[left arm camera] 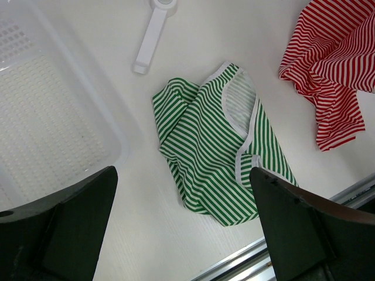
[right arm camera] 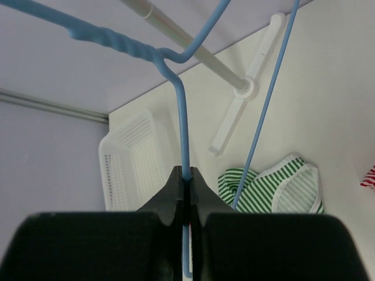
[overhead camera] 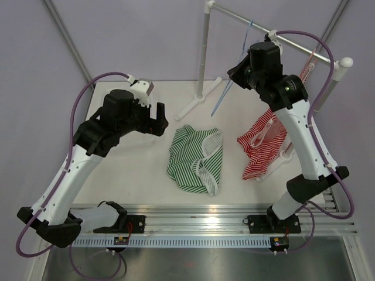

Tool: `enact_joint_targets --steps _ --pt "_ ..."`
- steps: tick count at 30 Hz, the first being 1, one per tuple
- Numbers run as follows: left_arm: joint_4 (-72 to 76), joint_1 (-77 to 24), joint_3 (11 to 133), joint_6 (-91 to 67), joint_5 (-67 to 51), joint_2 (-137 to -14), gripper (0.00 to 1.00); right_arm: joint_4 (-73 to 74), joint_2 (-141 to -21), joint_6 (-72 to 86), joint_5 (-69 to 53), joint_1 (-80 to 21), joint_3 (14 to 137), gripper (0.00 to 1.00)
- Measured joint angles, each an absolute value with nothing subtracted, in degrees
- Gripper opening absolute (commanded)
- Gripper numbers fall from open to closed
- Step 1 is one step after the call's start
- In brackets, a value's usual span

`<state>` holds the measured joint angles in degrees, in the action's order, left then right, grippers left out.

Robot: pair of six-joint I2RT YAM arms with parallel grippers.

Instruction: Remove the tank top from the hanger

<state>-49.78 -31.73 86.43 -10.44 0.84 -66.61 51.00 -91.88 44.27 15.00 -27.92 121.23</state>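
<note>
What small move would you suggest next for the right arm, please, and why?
Probably open the right end effector and release the blue hanger: the green tank top already lies on the table, free of it.

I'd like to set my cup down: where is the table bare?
Bare table shows between the green striped top and the red striped top, and between the green one and the white basket. Around the red top and rack post it is crowded.

My left arm (overhead camera: 76, 170) bends forward, high above the table, left gripper (left arm camera: 183, 172) spread wide; my right arm (overhead camera: 304, 140) (stretched up high) has the right gripper (right arm camera: 186, 175) pinched tight.
</note>
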Motion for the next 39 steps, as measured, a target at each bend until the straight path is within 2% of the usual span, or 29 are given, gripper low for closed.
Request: enact_joint_targets --steps 10,31,36,39 --pt "-49.3 -32.0 82.3 -9.5 0.9 -62.3 0.99 52.7 -100.1 44.2 13.8 -22.6 127.6 0.00" --pt "-48.7 -32.6 81.6 -9.0 0.9 -63.9 0.99 47.9 -100.2 47.0 12.8 -21.5 128.6 0.00" --pt "-48.8 -32.8 81.6 -9.0 1.3 -64.9 0.99 47.6 -100.0 47.3 12.8 -19.7 125.8 0.00" --pt "-48.8 -33.3 81.9 -9.0 1.6 -66.3 0.99 47.7 -100.1 47.3 12.8 -19.5 123.0 0.06"
